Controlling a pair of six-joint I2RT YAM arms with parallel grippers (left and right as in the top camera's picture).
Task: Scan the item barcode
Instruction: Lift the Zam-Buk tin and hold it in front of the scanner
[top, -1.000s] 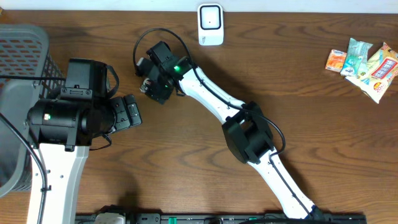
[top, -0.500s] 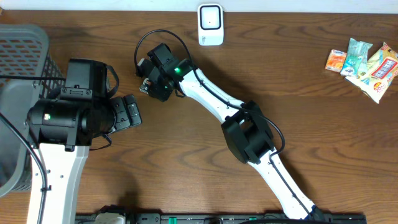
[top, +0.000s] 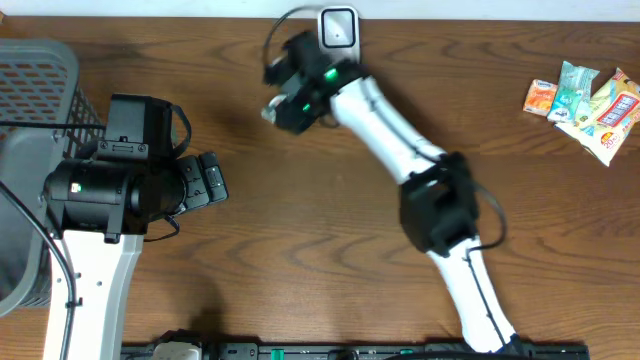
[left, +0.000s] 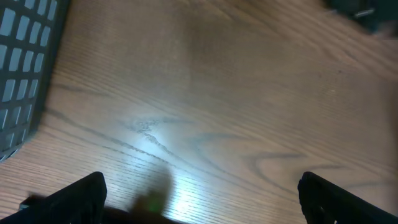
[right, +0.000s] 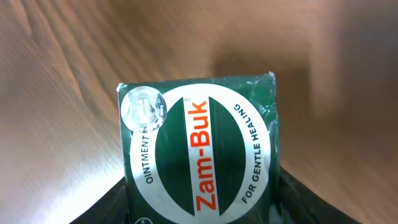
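At the far left of the table (top: 300, 270) a grey mesh basket (top: 40, 70) stands beside the left gripper (top: 208, 180), which hangs released over bare wood with nothing between its fingers. Right of it, toward the table's far edge, the right gripper (top: 283, 102) is clenched on the Zam-Buk box (right: 199, 155), a small green ointment carton held above the wood just left of the white scanner (top: 338, 40). The carton looks light and fairly stiff, though thin card would likely dent under a hard squeeze and its glossy faces may slip. A hold across the two sides near one end, as here, seems best, leaving the printed faces free. No barcode shows on the face toward the wrist camera, so it probably sits on another side. At the far right a heap of snack packets (top: 585, 100) lies well apart, and nothing stands between box and scanner.
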